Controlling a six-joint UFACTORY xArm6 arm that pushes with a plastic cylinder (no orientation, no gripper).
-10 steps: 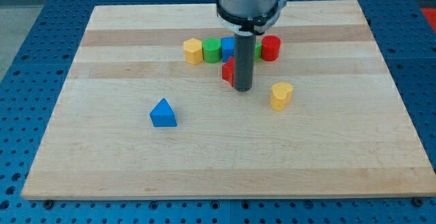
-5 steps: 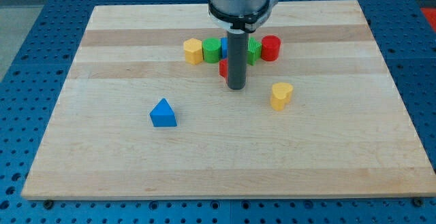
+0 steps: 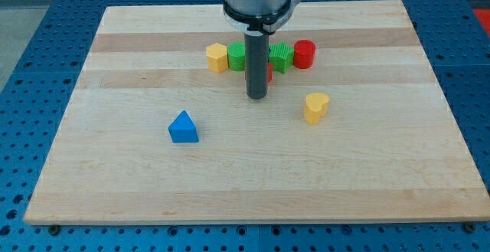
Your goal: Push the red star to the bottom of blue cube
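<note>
We count 8 blocks on the wooden board (image 3: 383, 168), though 2 of them are mostly hidden behind our rod. There are 2 yellow ones: a yellow hexagon-like block (image 3: 217, 57) at the left end of the row near the view's top, and a yellow heart (image 3: 315, 107) standing alone toward the view's right. There are 2 green ones in that row: a green block (image 3: 237, 56) just right of the yellow one, and a ridged green block (image 3: 281, 57) further right. The row ends at the right with 1 red cylinder (image 3: 305, 54), touching or almost touching the ridged green block. Well apart, toward the view's lower left, lies 1 blue triangle (image 3: 183, 127).

The red star (image 3: 269, 74) shows only as a thin red sliver at the rod's right edge, just below the row. The blue cube is hidden behind the rod, so we cannot place it.

We have no gripper, only a rod; our tip (image 3: 257, 97) rests on the board just below the row, directly beside the red sliver, between the blue triangle and the yellow heart.
</note>
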